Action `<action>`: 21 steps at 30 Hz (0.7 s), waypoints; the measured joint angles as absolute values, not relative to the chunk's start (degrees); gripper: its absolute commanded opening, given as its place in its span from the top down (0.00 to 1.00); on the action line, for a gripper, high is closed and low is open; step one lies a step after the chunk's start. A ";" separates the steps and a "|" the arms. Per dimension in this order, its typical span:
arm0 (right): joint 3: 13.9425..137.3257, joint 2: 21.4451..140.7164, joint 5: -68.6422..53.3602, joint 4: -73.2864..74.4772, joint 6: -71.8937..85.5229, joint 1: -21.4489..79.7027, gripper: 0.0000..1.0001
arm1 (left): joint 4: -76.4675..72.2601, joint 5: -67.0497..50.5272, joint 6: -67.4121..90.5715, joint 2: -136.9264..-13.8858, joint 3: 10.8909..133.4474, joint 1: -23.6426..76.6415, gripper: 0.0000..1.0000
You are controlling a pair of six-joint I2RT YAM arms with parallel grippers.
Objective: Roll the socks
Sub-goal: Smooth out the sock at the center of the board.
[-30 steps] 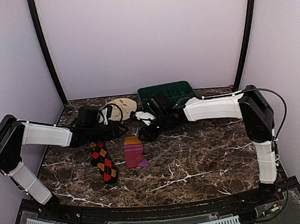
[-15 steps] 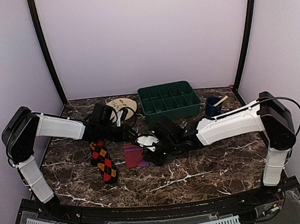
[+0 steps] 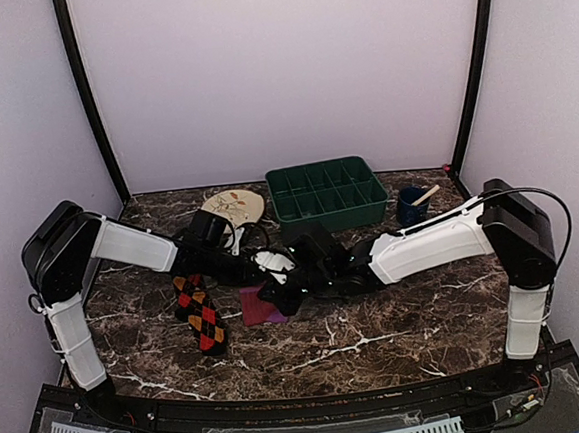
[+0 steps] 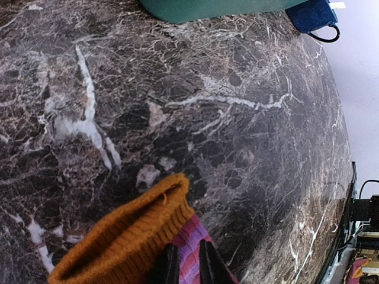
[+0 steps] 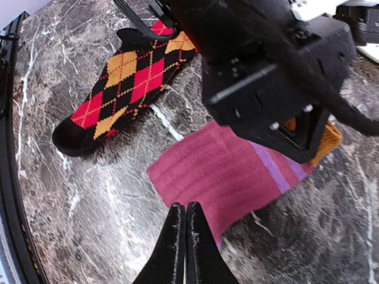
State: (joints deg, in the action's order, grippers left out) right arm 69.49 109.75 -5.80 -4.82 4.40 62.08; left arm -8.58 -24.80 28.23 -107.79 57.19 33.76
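The magenta sock (image 3: 258,309) lies flat mid-table, its orange-yellow cuff (image 4: 121,239) towards the back. The black argyle sock (image 3: 200,312) lies just left of it, apart from both grippers. My left gripper (image 4: 188,264) is at the cuff end, its jaws closed to a narrow gap with the purple-striped fabric between them. In the right wrist view my right gripper (image 5: 185,207) is shut with its fingertips pressed together at the near edge of the magenta sock (image 5: 220,173), nothing showing between them. The left gripper's black body (image 5: 266,77) hangs over the cuff, and the argyle sock (image 5: 127,83) lies beyond.
A green compartment tray (image 3: 328,191) stands at the back centre. A blue cup (image 3: 412,205) with a stick in it is to its right, and a beige floral plate (image 3: 235,206) to its left. Both forearms cross the middle of the marble table (image 3: 407,308).
Both arms came forward a little, and the left one came down onto the magenta sock. Both sets of jaws closed from wide apart.
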 measured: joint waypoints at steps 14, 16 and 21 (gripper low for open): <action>70.89 118.04 -18.37 -16.01 16.75 58.70 1.00 | -7.86 -22.98 30.68 -108.99 57.06 31.97 0.87; 70.89 118.87 -19.25 -17.87 18.63 58.43 1.00 | -7.99 -22.98 30.96 -108.99 56.88 31.66 0.87; 70.76 121.30 -20.14 -21.78 23.18 57.82 1.00 | -8.03 -22.96 31.51 -108.99 56.82 31.57 0.88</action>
